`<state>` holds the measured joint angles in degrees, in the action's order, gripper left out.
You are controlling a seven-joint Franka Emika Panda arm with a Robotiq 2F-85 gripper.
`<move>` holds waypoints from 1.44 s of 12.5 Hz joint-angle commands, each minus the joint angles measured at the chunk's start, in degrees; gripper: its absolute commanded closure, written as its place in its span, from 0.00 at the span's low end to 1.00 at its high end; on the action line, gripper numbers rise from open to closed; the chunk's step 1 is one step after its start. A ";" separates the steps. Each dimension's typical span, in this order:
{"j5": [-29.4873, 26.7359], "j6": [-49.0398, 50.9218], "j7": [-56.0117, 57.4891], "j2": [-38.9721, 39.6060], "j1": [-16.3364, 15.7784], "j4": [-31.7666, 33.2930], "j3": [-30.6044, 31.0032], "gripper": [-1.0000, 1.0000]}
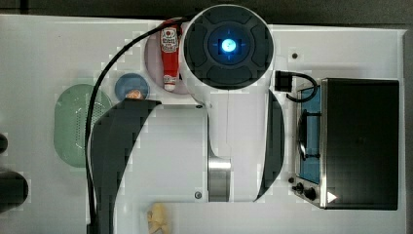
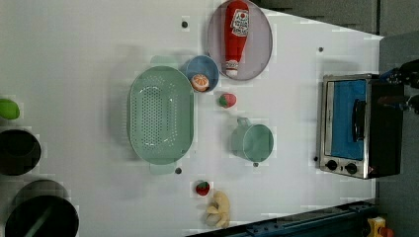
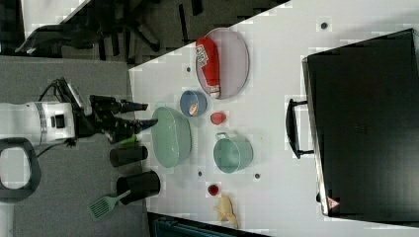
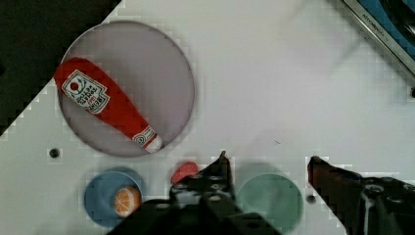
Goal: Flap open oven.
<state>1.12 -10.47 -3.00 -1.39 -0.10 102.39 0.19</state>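
The oven (image 1: 360, 141) is a black box with a silver front frame, standing at the top view's right end of the white table. Its blue glass door (image 2: 348, 118) is shut, with the bar handle (image 3: 291, 129) across it and two black knobs (image 2: 341, 166) beside it. A corner of the oven front (image 4: 386, 29) appears in the wrist view. My gripper (image 4: 269, 164) hangs high over the table, well away from the oven, above the green mug. It is open with nothing between its fingers. In the right view the gripper (image 3: 142, 115) sits at the arm's tip.
A ketchup bottle (image 2: 236, 34) lies on a grey plate (image 2: 259, 44). Nearby are a blue bowl (image 2: 207, 69) with an orange slice, a green colander (image 2: 159, 121), a green mug (image 2: 253, 142), two small red fruits, a banana (image 2: 219, 210) and black pots (image 2: 20, 150).
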 commanded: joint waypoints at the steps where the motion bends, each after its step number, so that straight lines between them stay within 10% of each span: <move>1: -0.80 10.25 3.49 -14.98 6.66 6.76 2.12 0.21; 3: -0.80 10.25 3.50 -14.98 6.66 6.76 2.13 0.00; 5: -0.80 10.24 3.50 -14.97 6.66 6.76 2.13 0.00; 12: -0.73 10.22 3.58 -14.55 6.79 6.94 0.98 0.78; 18: 0.27 7.24 24.48 -10.81 7.04 8.63 -6.15 0.83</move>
<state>1.48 -2.82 12.02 -11.25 6.43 111.35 -3.80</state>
